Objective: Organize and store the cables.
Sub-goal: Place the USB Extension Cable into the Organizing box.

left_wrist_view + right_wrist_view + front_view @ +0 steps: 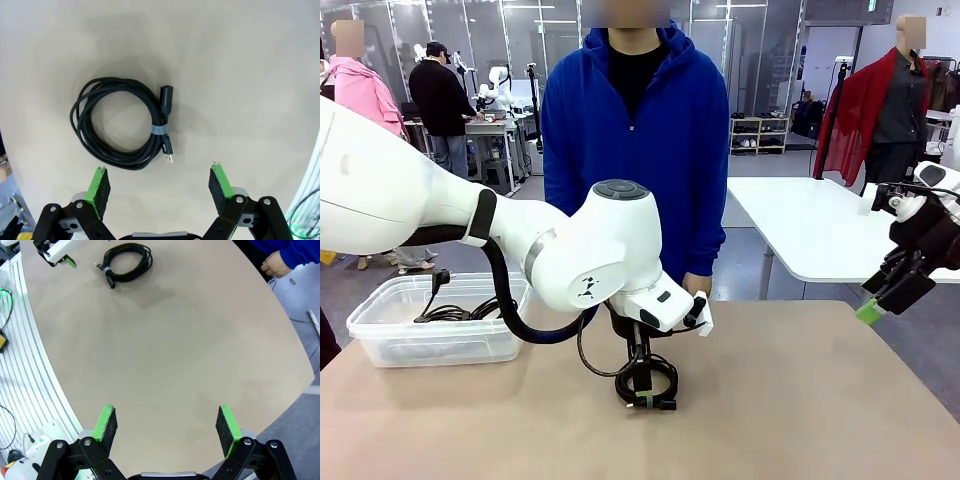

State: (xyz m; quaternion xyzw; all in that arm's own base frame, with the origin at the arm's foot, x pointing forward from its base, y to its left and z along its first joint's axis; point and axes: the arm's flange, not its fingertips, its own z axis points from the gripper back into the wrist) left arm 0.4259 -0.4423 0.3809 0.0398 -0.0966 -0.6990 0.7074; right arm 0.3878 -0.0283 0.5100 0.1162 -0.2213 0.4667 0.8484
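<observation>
The coiled black cable bound with a grey band (122,122) should be straddled at its banded side by the left pincer (160,187), jaws spread wide, before closing; the right pincer (167,425) is likewise held apart.

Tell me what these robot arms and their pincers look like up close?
The left arm is smooth, glossy white with rounded joints, a dark grey round cap, a small black logo and a black cable looping beneath. Each gripper, left and right, is black with two fingers faced with bright green pads.
</observation>
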